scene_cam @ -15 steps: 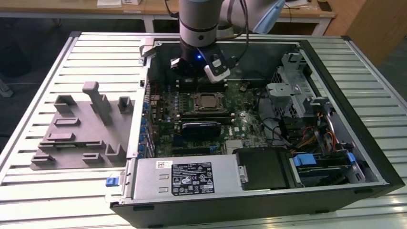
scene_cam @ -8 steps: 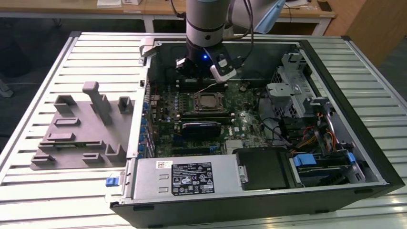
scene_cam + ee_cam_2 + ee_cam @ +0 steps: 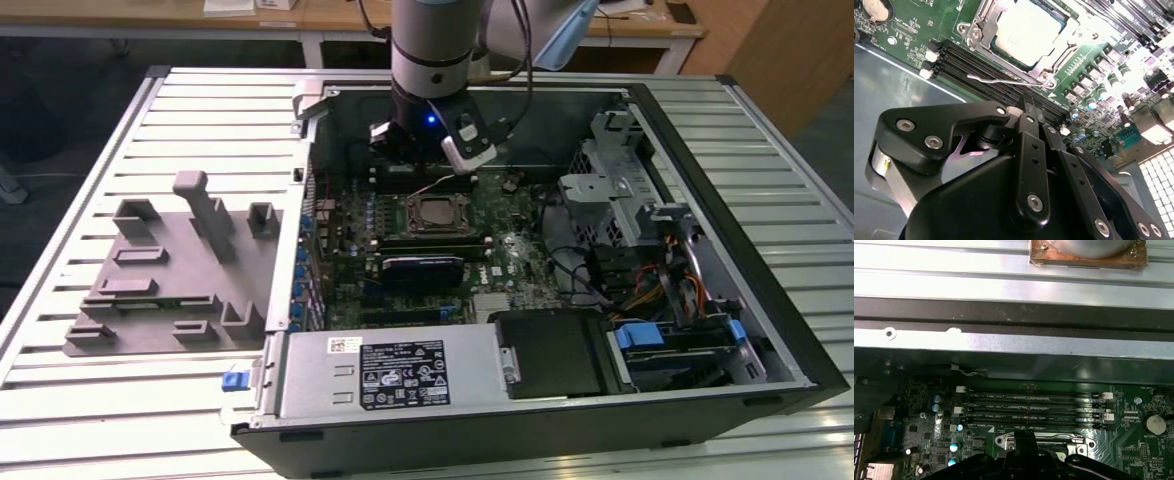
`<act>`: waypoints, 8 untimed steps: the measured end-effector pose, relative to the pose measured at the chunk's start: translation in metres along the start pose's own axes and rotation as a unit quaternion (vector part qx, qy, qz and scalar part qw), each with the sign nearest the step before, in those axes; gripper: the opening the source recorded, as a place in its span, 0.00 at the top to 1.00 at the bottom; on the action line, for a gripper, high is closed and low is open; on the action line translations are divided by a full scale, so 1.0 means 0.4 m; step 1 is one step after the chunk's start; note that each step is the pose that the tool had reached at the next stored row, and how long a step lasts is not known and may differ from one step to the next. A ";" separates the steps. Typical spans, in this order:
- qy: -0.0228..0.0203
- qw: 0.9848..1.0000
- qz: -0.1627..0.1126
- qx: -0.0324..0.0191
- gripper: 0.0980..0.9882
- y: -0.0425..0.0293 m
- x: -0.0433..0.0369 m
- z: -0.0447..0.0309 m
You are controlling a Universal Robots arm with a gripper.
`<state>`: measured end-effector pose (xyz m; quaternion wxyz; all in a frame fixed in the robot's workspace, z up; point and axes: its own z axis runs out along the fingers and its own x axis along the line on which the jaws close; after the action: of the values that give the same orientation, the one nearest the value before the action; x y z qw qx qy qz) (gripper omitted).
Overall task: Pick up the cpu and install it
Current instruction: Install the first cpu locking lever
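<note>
black gripper linkage (image 3: 1029, 165) nearest in second wrist view, jaws shut on nothing, cpu (image 3: 1026, 31) seated in motherboard socket (image 3: 985, 37) inside open PC case (image 3: 667, 120), arm (image 3: 430, 50) hovering just above memory slots (image 3: 1029, 407)
</note>
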<state>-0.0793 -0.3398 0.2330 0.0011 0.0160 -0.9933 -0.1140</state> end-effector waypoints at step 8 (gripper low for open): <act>-0.013 1.000 -0.002 0.000 0.99 -0.005 -0.003 0.016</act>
<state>-0.0782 -0.3403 0.2264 -0.0120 0.0163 -0.9933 -0.1138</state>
